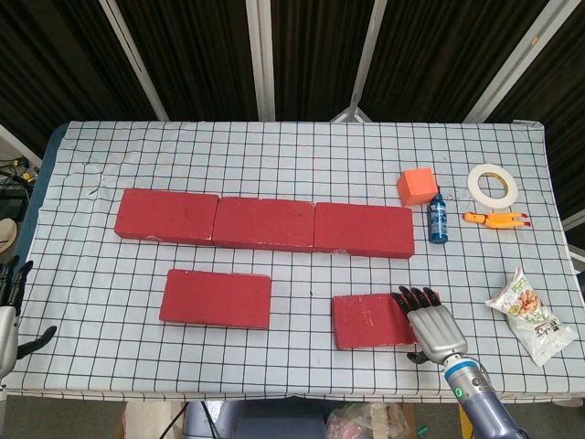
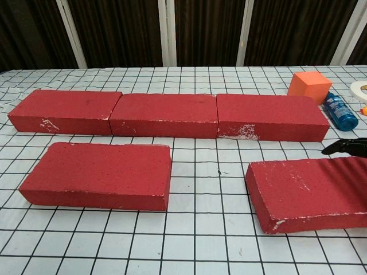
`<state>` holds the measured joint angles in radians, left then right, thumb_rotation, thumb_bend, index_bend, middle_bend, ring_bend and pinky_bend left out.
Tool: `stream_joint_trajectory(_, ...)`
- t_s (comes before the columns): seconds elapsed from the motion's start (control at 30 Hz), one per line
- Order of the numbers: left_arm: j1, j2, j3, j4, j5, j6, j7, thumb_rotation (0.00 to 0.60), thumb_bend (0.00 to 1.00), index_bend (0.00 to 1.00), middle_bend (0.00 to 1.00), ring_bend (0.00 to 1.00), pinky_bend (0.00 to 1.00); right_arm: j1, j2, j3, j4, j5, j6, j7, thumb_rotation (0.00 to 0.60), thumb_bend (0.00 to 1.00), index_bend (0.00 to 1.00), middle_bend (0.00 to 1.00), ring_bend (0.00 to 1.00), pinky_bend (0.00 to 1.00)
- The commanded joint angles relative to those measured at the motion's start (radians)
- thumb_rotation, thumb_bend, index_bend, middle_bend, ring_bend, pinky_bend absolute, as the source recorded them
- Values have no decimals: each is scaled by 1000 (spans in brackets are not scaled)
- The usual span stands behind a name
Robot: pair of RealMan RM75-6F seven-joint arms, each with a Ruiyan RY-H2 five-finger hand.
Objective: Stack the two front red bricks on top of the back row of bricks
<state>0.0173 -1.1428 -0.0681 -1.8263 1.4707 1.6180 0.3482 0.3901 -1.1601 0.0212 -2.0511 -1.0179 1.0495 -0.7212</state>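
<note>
- Neither of the two front bricks is stacked yet. The front-right rectangular red foam-like brick [image 1: 375, 320] lies flat on the checked tablecloth [image 1: 302, 155], in front of the right end of the back row of three red bricks [image 1: 265, 222] and well apart from it.
- The front-left rectangular red brick [image 1: 216, 298] lies flat in front of the joint between the back row's left and middle bricks, untouched.
- The right hand [image 1: 428, 320] is over the right end of the front-right brick, palm down, fingers spread and reaching toward the back row. I cannot tell whether it presses on the brick or only hovers; it grasps nothing as far as the views show.
- The left hand [image 1: 11, 311] sits off the table's front-left corner, far from the back row, fingers apart and holding nothing.
- Judged from this, both lifts remain to be done.
- A bare strip of cloth separates the front bricks from the back row, giving lifting room.
- Right of the back row stand an orange cube [image 1: 416, 186] and a small blue bottle [image 1: 438, 219], the bottle closest; a carry should stay left of them.
</note>
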Motion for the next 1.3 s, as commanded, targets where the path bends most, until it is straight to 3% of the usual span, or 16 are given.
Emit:
stream_joint_trajectory(0.03, 0, 2, -3, 2, -5, 0, -4, 600, 0, 46, 0, 0, 106, 39, -12, -2, -33, 69, 17, -68, 600, 184, 8, 0, 0, 0)
stream_joint_trajectory(0.67, -3, 9, -10, 3, -28, -3, -17, 600, 0, 46, 0, 0, 106, 262, -6, 18, -189, 466, 111, -274, 600, 184, 3, 0, 0, 0)
stream_joint_trajectory(1.3, -7, 14, -6, 0, -34, -13, -19, 600, 0, 46, 0, 0, 107, 359, -84, -9, -144, 537, 154, -241, 600, 184, 0, 0, 0, 0)
